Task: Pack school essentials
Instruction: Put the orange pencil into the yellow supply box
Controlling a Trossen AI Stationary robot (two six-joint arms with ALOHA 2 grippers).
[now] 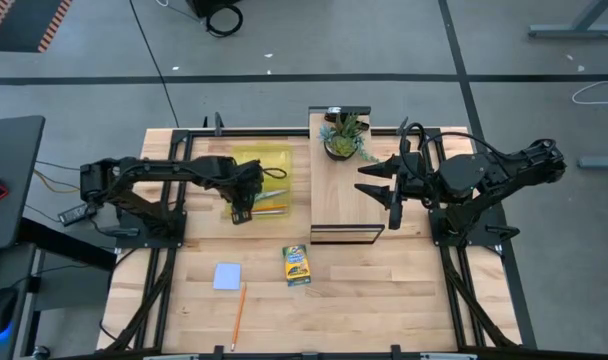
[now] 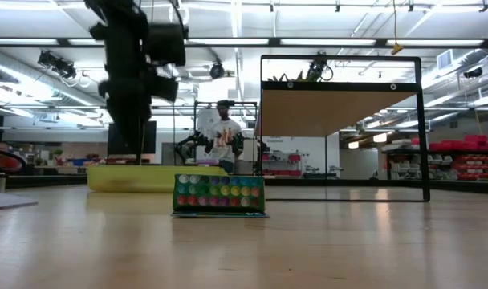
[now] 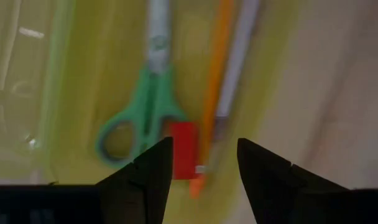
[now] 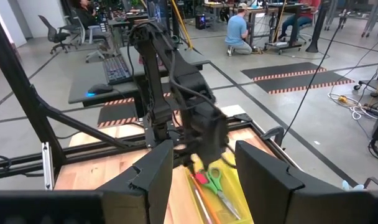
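With scissors [image 3: 145, 106], an orange pencil [image 3: 215, 87] and the red block [image 3: 184, 149] in the yellow tray [image 1: 246, 160], the left tool [image 3: 201, 163] hangs open over the block, the right tool [image 1: 392, 188] open over the board [image 1: 346, 200]; next likely the notepad [image 1: 227, 276], crayon box [image 1: 297, 265] or second pencil [image 1: 239, 315] on the bench [image 1: 384, 300].

Scissors [image 3: 145, 106] blades and pencil [image 3: 215, 87] ends cut off

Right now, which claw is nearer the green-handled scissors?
Left. The left claw hangs directly over the scissors in the yellow tray; the right claw sits across the table, above the wooden board.
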